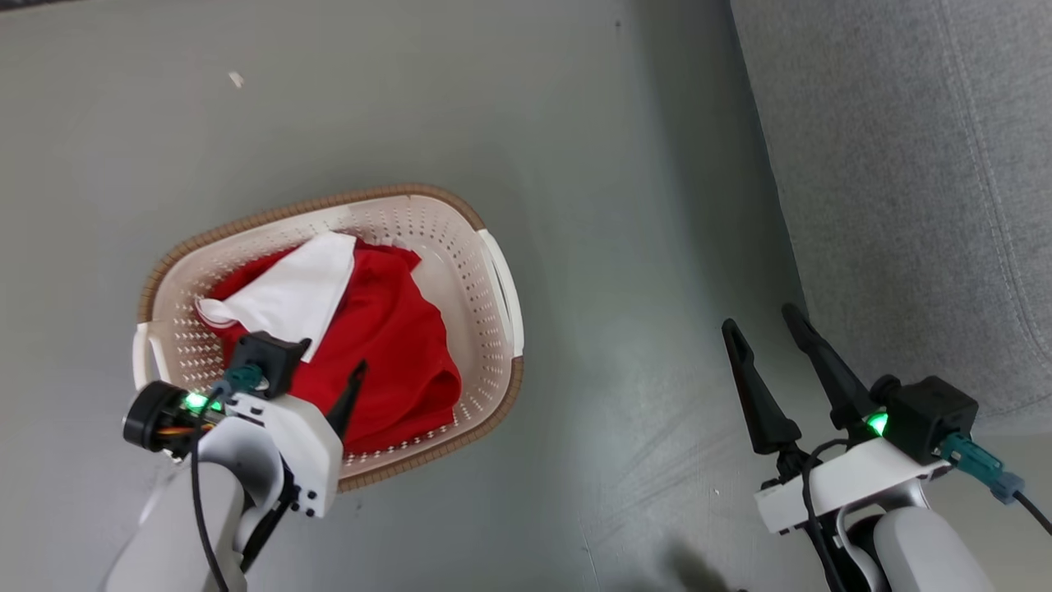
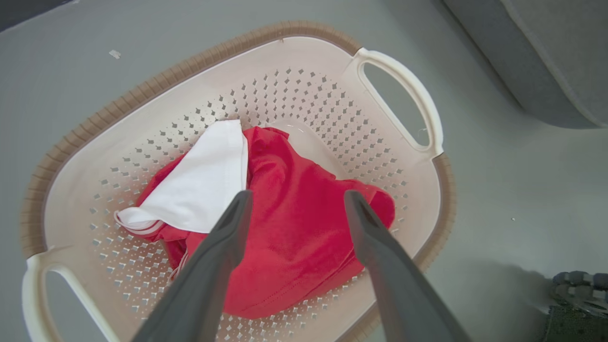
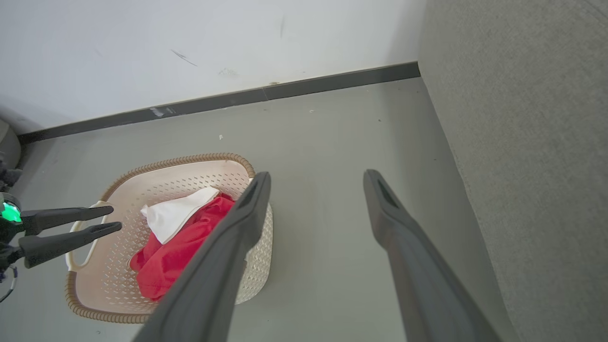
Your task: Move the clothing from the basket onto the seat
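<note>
left gripper point(image 2: 298, 195) hangs spread just above the clothing point(image 2: 289, 256), a soft, light, floppy red heap in the basket point(image 2: 142, 90). likely best to pinch a raised red fold mid-heap. right gripper point(image 1: 761, 321) is spread and empty. the seat point(image 1: 904, 205) lies at the basket's 3 o'clock; the basket's wall needs clearing.

Bright, even light; soft shadows on the floor point(image 1: 608, 329); wrist views seem bent at edges.

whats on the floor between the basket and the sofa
Nothing: in the head view, only bare grey floor lies between the basket and the seat. The right gripper hovers over that stretch near the seat, jaws open.
</note>
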Tool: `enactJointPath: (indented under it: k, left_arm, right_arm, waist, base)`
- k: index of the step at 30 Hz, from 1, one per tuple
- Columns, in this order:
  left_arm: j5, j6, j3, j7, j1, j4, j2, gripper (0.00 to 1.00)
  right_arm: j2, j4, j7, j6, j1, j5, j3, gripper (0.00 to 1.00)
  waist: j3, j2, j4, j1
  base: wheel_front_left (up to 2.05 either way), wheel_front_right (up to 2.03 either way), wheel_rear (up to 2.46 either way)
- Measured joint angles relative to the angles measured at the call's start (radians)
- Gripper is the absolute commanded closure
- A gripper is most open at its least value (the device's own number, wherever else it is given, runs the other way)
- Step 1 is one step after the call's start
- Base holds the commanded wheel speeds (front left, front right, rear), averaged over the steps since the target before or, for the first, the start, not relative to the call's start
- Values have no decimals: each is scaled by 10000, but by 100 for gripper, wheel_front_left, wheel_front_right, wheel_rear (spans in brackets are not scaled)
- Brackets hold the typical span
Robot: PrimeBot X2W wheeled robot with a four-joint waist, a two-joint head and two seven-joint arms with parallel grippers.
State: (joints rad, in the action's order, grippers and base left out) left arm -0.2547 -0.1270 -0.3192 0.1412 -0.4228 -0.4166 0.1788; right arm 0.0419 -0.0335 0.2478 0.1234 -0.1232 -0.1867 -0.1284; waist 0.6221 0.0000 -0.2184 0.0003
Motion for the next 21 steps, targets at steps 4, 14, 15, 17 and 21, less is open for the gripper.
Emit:
enactJointPath:
  k: [4, 14, 15, 17, 21]
  left_arm:
    - [-75, 15, 232, 77, -279, -180, 75, 0]
    - [-84, 192, 537, 341, -940, -698, 201, 0]
    - [-86, 194, 550, 368, -1005, -748, 203, 0]
    - [-86, 209, 579, 426, -1110, -811, 207, 0]
    - [-86, 278, 606, 441, -1360, -897, 211, 0]
  right_arm:
    - [0, 25, 0, 0, -239, 2, -69, 0]
    - [0, 151, 0, 0, -799, -63, -113, 0]
    - [0, 171, 0, 0, -876, -86, -117, 0]
    - [0, 205, 0, 0, -1010, -92, -117, 0]
    - [0, 219, 0, 0, -1264, -121, -121, 0]
  waist:
    - [394, 0, -128, 0]
    - [1405, 0, -456, -1]
    - [1487, 0, -481, -1]
    - [1648, 0, -529, -1]
    - [1943, 0, -614, -1]
  base:
    - [0, 0, 0]
    - [0, 0, 0]
    - [0, 0, 0]
    - [0, 0, 0]
    - [0, 0, 0]
